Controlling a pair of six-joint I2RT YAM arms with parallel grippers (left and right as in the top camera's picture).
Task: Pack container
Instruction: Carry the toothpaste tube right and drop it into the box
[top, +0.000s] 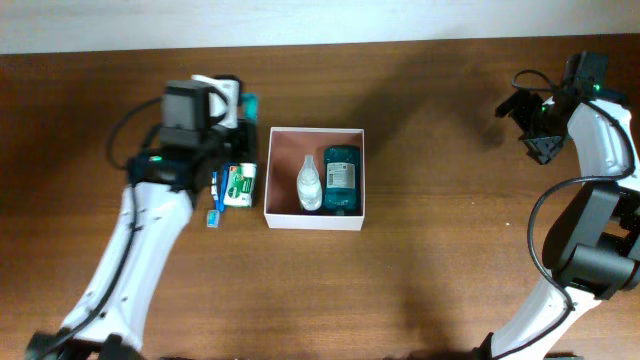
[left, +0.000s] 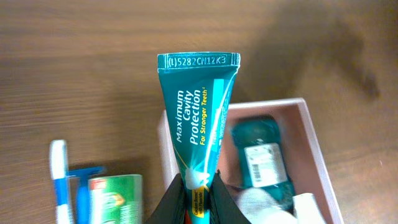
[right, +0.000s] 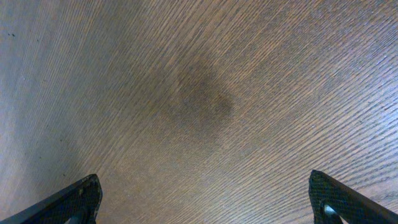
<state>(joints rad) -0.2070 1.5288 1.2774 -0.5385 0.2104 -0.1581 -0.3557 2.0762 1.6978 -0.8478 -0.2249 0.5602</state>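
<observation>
Left wrist view: left pincer (left: 198, 188) pinches toothpaste tube (left: 198, 112), cap end hidden; right pincer (right: 204, 182) spread.

container (top: 314, 221): square, shallow, white walls, reddish-brown inside
state: was open-topped, partly filled
pose: sat flat
location: mid-table

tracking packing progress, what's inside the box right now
The container holds a clear bottle and a teal bottle, side by side; its floor beside them is bare. Anything beneath them is covered.
</observation>
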